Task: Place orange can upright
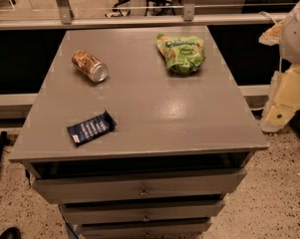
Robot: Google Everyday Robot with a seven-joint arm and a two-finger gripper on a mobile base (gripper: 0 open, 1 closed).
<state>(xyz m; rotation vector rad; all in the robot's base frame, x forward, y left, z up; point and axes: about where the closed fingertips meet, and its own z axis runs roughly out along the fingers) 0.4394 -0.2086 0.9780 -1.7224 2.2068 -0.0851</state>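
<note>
The orange can [89, 66] lies on its side at the back left of the grey table top [154, 108], with its silver end pointing to the front right. My gripper [284, 101] is the pale cream part at the right edge of the view. It hangs beside and above the table's right edge, far from the can and touching nothing on the table.
A green snack bag [182, 54] lies at the back right of the table. A flat dark blue wrapper [91, 127] lies at the front left. Drawers [139, 185] sit under the top. A rail [139, 20] runs behind the table.
</note>
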